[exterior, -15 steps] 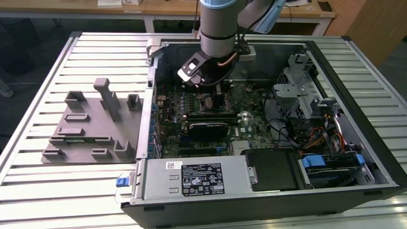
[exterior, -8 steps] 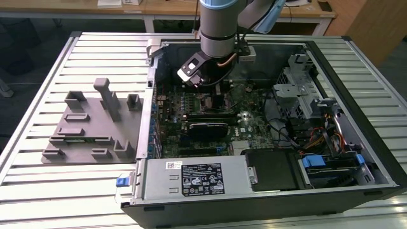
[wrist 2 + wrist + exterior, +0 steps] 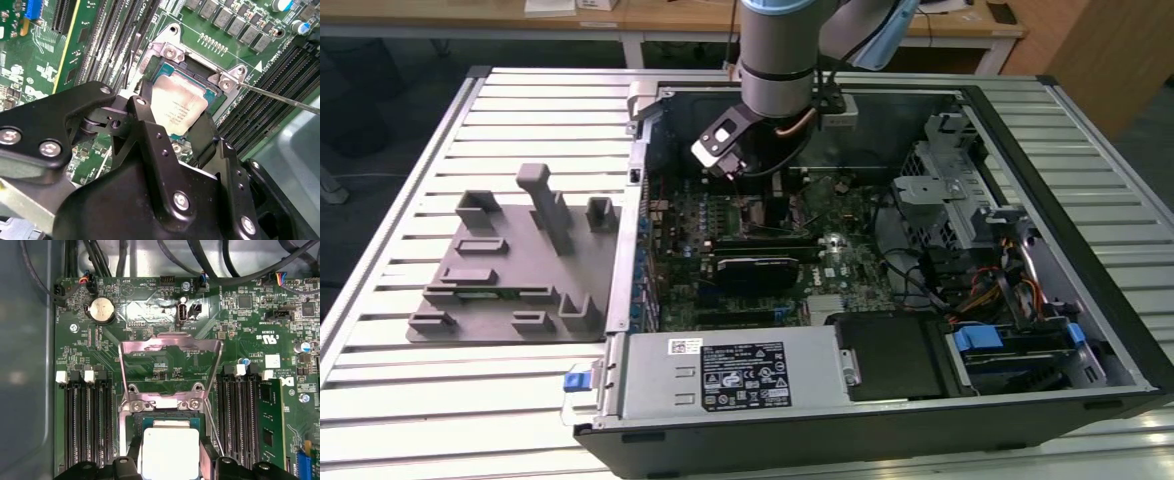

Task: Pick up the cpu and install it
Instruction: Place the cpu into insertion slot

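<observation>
A slatted metal worktop [image 3: 400, 400] carries an open computer case [image 3: 1081, 250] lying on its side. On the exterior view's left of the case stands a grey fixture tray [image 3: 494, 285] with upright posts. The robot arm [image 3: 777, 60] reaches down into the case, over the green motherboard [image 3: 165, 360].

In the first wrist view, the metal load plate [image 3: 170, 342] of the socket stands swung open. In the second wrist view, its thin lever [image 3: 280, 97] is released and points away to one side. This leaves the socket [image 3: 200, 75] uncovered.

The gripper [image 3: 175, 125] hangs straight over the socket at a wide opening. Its two black fingers [image 3: 150, 135] stand against two opposite edges of the cpu [image 3: 177, 107], so I judge that it holds the chip.

The cpu [image 3: 170, 455] lies flat with its silver top facing up. It is exactly between the fingers and inside the outline of the socket frame, and its edges run parallel to that frame. The chip is therefore directly below the gripper, not to any side of it, and it is lined up with its seat. A narrow strip of its green border shows at the edge nearest the hinge of the load plate. I cannot tell whether it rests fully down on the socket or is a little above it.
</observation>
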